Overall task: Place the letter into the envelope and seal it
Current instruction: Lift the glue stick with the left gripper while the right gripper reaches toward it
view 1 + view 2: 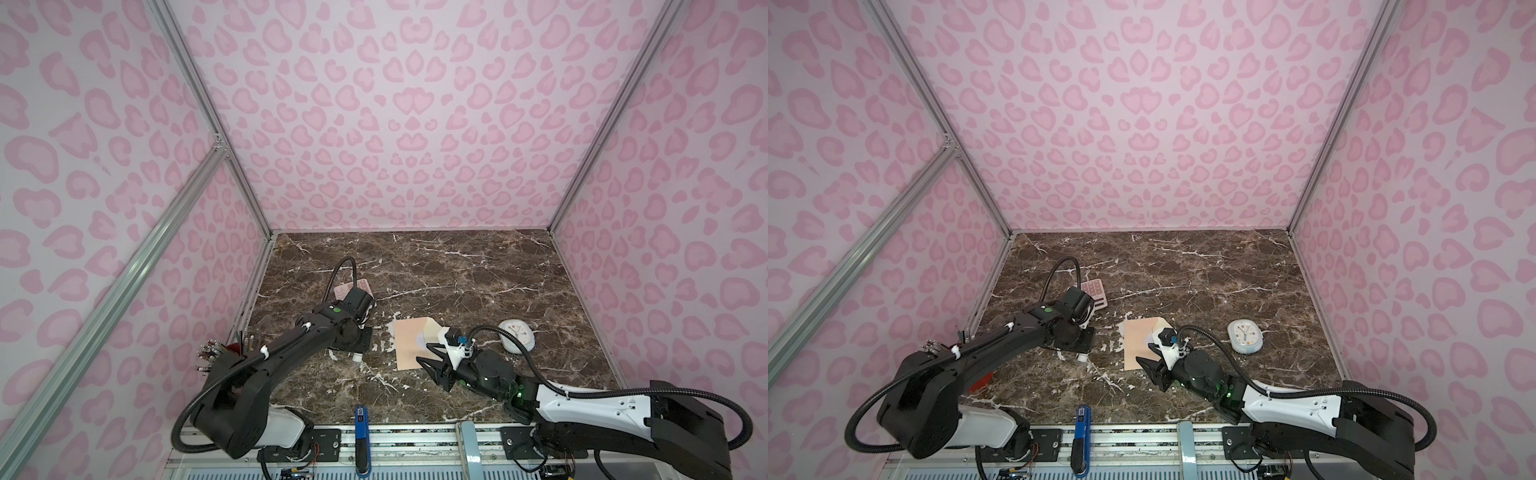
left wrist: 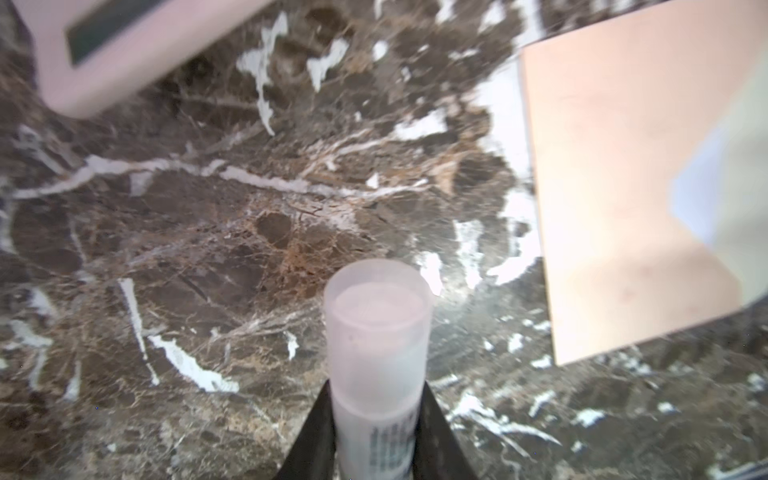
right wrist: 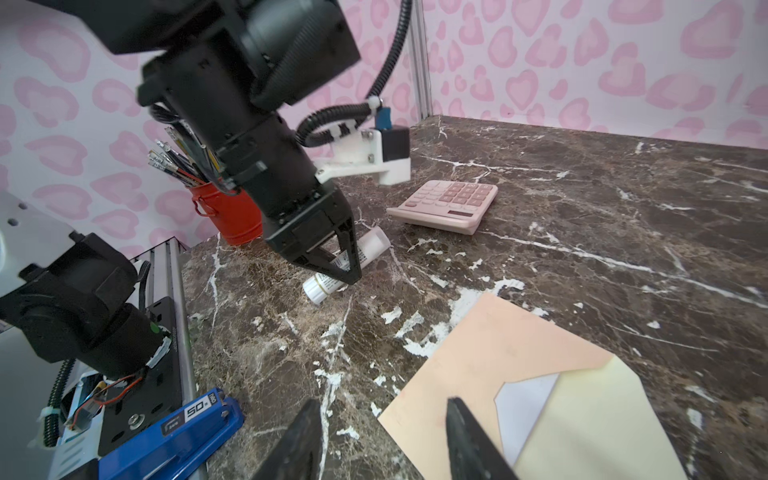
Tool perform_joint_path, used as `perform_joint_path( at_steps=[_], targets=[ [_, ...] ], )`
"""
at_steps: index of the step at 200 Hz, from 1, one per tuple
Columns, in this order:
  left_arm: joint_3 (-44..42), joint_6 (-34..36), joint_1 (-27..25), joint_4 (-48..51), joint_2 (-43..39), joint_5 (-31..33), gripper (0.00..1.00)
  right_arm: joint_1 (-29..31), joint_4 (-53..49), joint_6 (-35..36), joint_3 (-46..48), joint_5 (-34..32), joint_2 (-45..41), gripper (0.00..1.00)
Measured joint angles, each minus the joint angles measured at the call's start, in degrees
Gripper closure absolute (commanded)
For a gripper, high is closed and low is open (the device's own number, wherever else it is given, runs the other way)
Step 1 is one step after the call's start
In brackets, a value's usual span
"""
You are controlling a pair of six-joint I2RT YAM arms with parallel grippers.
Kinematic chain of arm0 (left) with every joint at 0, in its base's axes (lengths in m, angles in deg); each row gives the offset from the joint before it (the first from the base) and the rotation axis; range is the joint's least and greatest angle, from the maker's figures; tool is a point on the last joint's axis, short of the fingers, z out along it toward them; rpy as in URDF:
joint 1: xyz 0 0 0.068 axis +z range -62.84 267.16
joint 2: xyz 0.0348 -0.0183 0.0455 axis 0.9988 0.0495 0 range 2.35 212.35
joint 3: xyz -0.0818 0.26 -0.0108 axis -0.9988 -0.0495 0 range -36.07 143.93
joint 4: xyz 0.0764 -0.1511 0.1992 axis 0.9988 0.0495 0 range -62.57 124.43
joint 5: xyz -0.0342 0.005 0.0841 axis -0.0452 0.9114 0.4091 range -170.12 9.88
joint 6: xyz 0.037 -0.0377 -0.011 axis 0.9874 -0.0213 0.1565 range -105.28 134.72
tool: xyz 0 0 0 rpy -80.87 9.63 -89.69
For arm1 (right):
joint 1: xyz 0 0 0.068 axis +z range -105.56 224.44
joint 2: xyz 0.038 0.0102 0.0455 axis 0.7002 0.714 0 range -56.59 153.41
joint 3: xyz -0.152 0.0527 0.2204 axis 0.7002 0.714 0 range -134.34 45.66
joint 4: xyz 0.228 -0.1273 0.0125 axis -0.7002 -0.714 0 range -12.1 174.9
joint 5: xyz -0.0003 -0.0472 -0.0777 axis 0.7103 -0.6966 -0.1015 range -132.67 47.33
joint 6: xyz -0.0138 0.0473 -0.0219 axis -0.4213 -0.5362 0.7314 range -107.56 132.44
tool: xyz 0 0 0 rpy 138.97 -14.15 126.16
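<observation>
In both top views your envelope (image 1: 409,345) (image 1: 1137,345) lies flat near the middle of the marble table (image 1: 457,270). A sliver of the letter (image 1: 420,342) shows at its right-hand mouth. Your right gripper (image 1: 424,353) hangs over the envelope's near right part. Your left gripper (image 1: 354,348) is low, to the left of the envelope and apart from it, on a white glue stick (image 1: 356,356). A pink calculator (image 1: 365,286) lies farther back on the left, and a white clock (image 1: 517,334) sits to the right.

In the left wrist view, your black fingers (image 2: 436,432) press both sides of the glue stick (image 2: 376,332); the jaws are clamped on it.

In the right wrist view, your right gripper (image 3: 382,403) has its jaws apart with nothing between them, one finger over bare marble and one over the envelope's (image 3: 478,357) peach face. The letter (image 3: 523,409) sits tucked inside, a white strip between that face and the cream flap (image 3: 602,424).
</observation>
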Motion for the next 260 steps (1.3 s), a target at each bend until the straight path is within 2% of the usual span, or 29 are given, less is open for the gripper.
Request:
perform_joint_path(
  at_steps=[49, 89, 133, 168, 260],
  targets=[
    [-4.48, 0.66, -6.25, -6.38, -17.11, -1.11, 0.76, -0.02, -13.2, -2.97, -11.54, -5.22, -10.1, 0.45],
    [-10.38, 0.31, -10.49, -17.73, -24.98, -4.33, 0.76, -0.13, -24.35, -8.0, -21.49, -9.66, -12.96, 0.43],
    [-12.11, -0.52, -15.04, -30.01, -24.24, -6.08, 0.76, -0.11, -38.16, -12.83, -33.57, -10.47, -6.8, 0.43],
    [-12.09, -1.11, -16.81, -36.13, -22.47, -6.54, 0.76, -0.11, -47.3, -15.23, -40.52, -10.27, -1.88, 0.42],
    [-11.37, -1.11, -20.02, -41.2, -19.61, -5.64, 0.78, -1.36, -56.54, -18.53, -47.1, -6.58, 5.88, 0.38]
  ],
)
